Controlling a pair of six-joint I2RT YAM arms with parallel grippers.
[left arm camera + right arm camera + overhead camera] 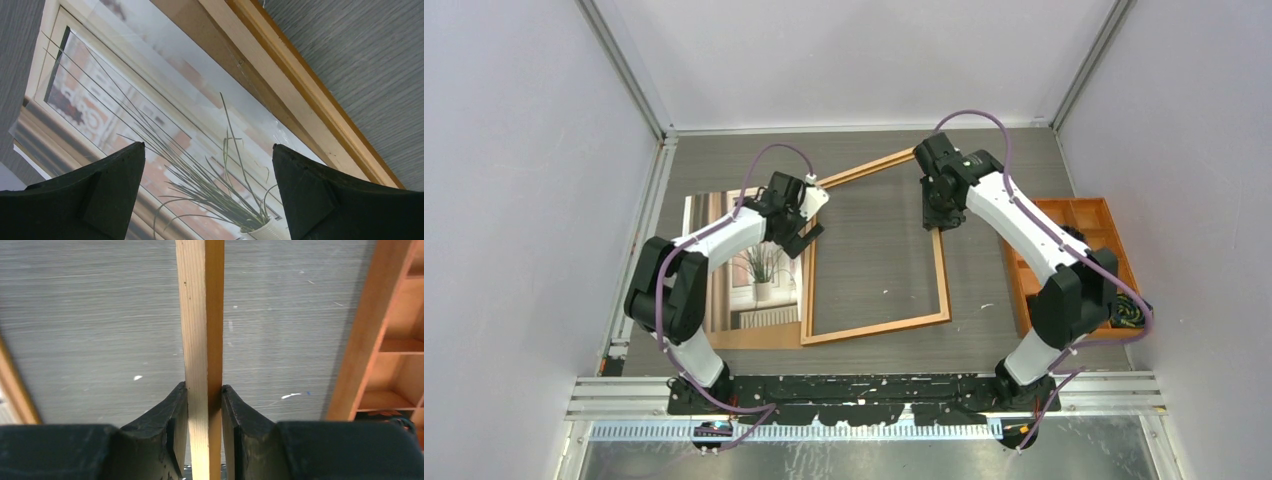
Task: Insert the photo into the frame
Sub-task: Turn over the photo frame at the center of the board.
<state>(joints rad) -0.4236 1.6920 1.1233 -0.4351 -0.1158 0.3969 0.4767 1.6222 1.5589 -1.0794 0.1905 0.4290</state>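
The right fingers [172,425] are clamped narrowly on the right rail of the frame [879,328], one pad on each face of the wood, near the rail's middle. The left fingers [115,180] are spread wide and hold nothing. They hang over the photo [759,265], close to its right edge.

The photo lies picture side up near the left edge of the surface [984,175], with the potted plant towards the near edge. A brown backing board [744,338] shows beneath it along the near side. Its right edge runs just beside the frame's left rail, and whether they touch is hard to tell.

The frame sits mid-surface, skewed, its far rail slanting up to the right. That corner may be lifted. Bare grey surface shows through its opening. A narrow strip of surface separates the held rail from the orange tray [1104,215] at the right edge.
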